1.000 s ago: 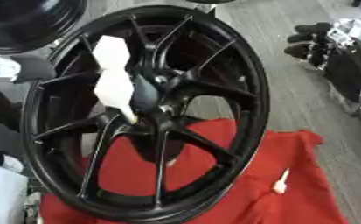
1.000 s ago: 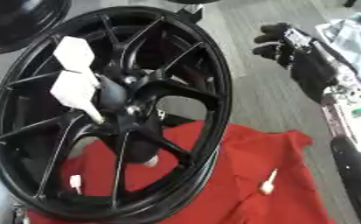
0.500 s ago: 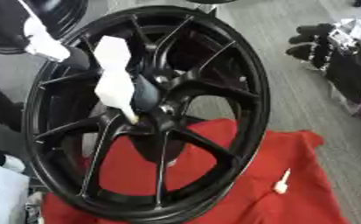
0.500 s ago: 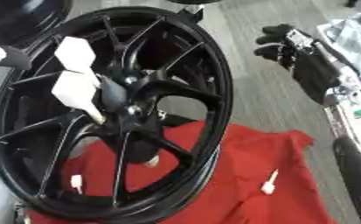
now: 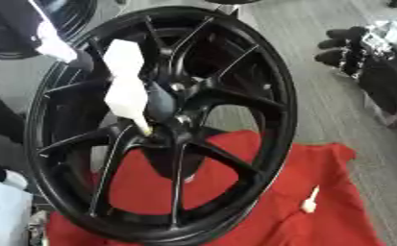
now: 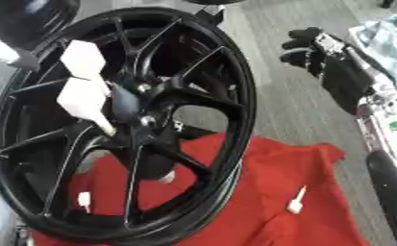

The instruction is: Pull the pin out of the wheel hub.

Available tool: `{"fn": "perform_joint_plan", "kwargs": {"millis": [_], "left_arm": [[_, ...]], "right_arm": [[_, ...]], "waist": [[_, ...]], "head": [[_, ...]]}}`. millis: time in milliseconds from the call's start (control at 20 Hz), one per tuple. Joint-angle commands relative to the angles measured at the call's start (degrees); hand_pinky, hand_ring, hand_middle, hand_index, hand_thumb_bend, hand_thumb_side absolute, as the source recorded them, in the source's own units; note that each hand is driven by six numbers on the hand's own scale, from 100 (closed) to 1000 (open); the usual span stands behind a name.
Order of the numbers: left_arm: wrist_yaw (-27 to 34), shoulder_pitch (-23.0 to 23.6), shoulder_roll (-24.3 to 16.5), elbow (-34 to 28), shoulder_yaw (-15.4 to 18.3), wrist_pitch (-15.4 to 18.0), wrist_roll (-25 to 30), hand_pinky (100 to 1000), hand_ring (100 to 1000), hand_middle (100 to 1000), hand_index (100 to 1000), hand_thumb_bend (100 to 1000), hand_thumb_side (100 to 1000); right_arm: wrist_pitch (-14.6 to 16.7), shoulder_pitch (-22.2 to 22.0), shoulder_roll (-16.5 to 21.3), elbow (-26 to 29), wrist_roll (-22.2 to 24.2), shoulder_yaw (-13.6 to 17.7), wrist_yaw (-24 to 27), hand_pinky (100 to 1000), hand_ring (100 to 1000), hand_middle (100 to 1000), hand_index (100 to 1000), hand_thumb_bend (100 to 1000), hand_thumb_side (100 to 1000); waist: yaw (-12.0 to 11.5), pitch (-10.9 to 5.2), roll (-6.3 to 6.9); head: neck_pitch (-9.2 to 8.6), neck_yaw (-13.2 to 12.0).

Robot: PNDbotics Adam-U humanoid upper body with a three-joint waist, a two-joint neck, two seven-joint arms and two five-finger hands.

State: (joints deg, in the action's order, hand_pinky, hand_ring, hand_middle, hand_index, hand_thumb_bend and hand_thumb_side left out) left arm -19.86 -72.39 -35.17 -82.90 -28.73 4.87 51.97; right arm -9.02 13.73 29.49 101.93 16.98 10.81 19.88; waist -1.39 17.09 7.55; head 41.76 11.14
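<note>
A black spoked wheel (image 5: 260,96) lies face up on a red cloth (image 5: 319,168). Two white pins with broad hexagonal heads sit at its hub: an upper one (image 6: 83,58) and a lower one (image 6: 83,98) whose thin tip meets the hub centre (image 6: 138,108). A dark arm-like shape with a white patch (image 5: 54,44) comes in from the upper left, close to the rim; I take it for my left hand, its shape hidden by blur. My right hand (image 6: 306,45) hangs at the upper right, away from the wheel, fingers relaxed and holding nothing.
A loose white pin (image 5: 309,202) lies on the cloth to the right of the wheel. Another small white piece (image 6: 83,199) shows on the cloth through the spokes. Grey floor (image 5: 319,96) lies behind. Pale cloth (image 6: 386,38) sits at the far right.
The dark shape with the white patch has come in at the upper left and moved right toward the rim. The wheel, its pins and my right hand have stayed put.
</note>
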Motion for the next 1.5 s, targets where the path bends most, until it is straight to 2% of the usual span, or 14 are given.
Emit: {"fn": "perform_joint_plan", "kwargs": {"millis": [50,300,450,650,1000,1500], "left_arm": [[0.12,-1.0,-0.55,1.22,0.88,2.66,-0.01,877,848,807,832,631,230],[2.13,-0.69,-0.44,3.14,1.1,8.16,0.0,877,848,798,824,636,262],[2.07,-0.79,-0.25,4.42,1.81,9.4,0.0,875,846,795,825,636,258],[1.56,-0.95,0.23,5.47,2.31,9.86,0.0,869,841,787,821,623,256],[1.7,-1.63,1.93,7.09,2.15,8.89,0.0,848,821,771,804,522,287],[0.63,-2.07,4.21,10.66,0.25,9.84,0.0,844,818,767,798,541,298]], "right_arm": [[0.15,0.43,1.57,0.42,0.32,0.02,-0.32,933,766,741,831,100,754],[0.22,0.45,1.56,0.38,0.4,-0.01,-0.46,933,767,741,831,100,755],[0.28,0.4,1.54,0.34,0.45,-0.05,-0.57,933,767,742,831,100,755],[0.32,0.37,1.53,0.22,0.51,-0.08,-0.66,933,767,742,832,100,756],[0.31,0.48,1.43,0.14,0.61,-0.11,-0.67,933,767,742,832,100,756],[0.16,0.78,1.2,0.07,0.83,-0.28,-0.7,933,767,742,832,100,758]], "waist": [[0.04,-1.5,-0.44],[0.08,-1.47,-0.45],[0.07,-1.45,-0.48],[0.08,-1.47,-0.51],[0.23,-1.45,-0.57],[0.53,-1.31,-0.62]], "head": [[-0.07,-0.14],[0.11,-0.19],[0.04,-0.21],[0.0,-0.16],[0.02,-0.28],[0.08,-0.27]]}}
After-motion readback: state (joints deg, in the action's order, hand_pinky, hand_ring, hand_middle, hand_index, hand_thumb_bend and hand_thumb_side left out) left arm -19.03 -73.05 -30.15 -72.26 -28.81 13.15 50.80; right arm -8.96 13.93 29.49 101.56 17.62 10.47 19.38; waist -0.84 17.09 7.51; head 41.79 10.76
